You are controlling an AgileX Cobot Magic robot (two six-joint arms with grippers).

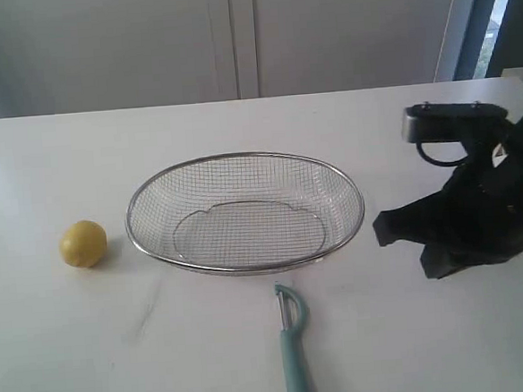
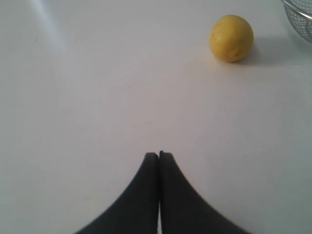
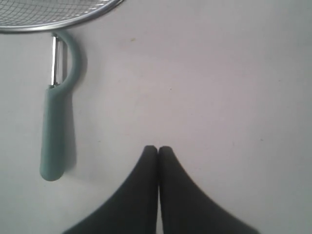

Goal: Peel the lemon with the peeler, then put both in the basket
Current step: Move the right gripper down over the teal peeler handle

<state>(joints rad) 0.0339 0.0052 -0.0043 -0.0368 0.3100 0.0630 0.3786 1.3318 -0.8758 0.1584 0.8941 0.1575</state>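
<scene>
A small yellow lemon [image 1: 83, 243] [image 2: 231, 37] rests on the white table, left of the wire mesh basket [image 1: 245, 212]. The peeler [image 1: 294, 346] [image 3: 57, 122], pale teal handle with a metal blade head, lies in front of the basket, its head near the rim. My right gripper [image 1: 382, 229] [image 3: 158, 148] hovers at the basket's right side, shut and empty, apart from the peeler. My left gripper [image 2: 159, 154] is shut with nothing between its fingers, over bare table some way from the lemon; the exterior view does not show it.
The basket's rim [image 2: 297, 12] [image 3: 58, 22] shows at the edge of both wrist views. Pale cabinet doors [image 1: 232, 36] stand behind the table's far edge. The right arm's black body [image 1: 477, 190] occupies the right side of the table.
</scene>
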